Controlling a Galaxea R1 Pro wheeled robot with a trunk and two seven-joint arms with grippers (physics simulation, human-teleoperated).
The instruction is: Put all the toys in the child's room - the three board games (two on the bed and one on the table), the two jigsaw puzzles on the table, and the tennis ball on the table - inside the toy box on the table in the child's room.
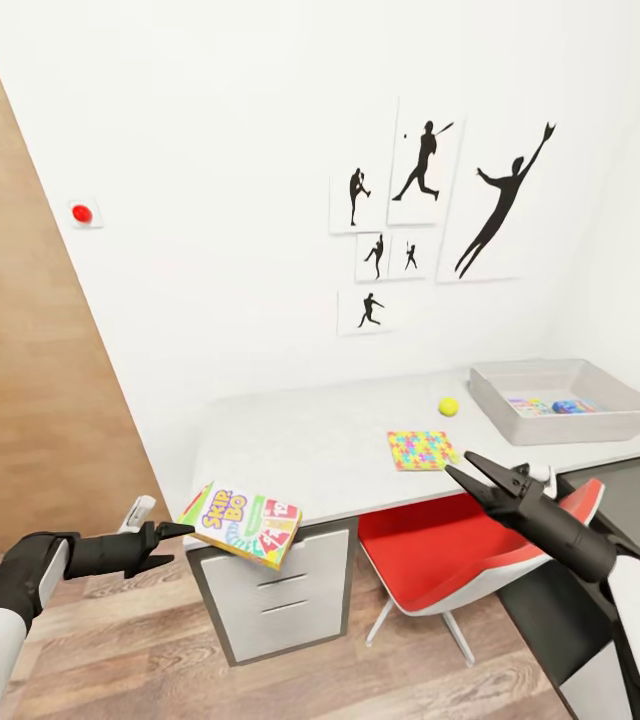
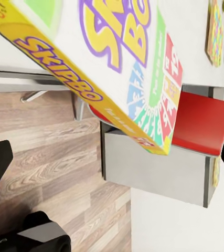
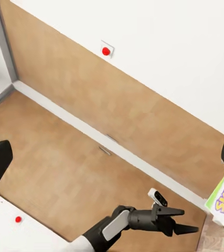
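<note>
The left gripper (image 1: 182, 532), at lower left of the head view, is open and empty beside the Skip-Bo box (image 1: 243, 523), which lies on the table's (image 1: 300, 440) front left corner, sticking out over the edge. The right gripper (image 1: 465, 473), at lower right, has its fingers spread and holds nothing, above the red chair (image 1: 440, 560). On the table behind it lies one jigsaw (image 1: 421, 449), with the ball (image 1: 448, 406) near it. The toy box (image 1: 600, 420) sits at the table's right end with colourful flat pieces inside. Silhouette pictures (image 1: 430, 200) hang on the wall above.
</note>
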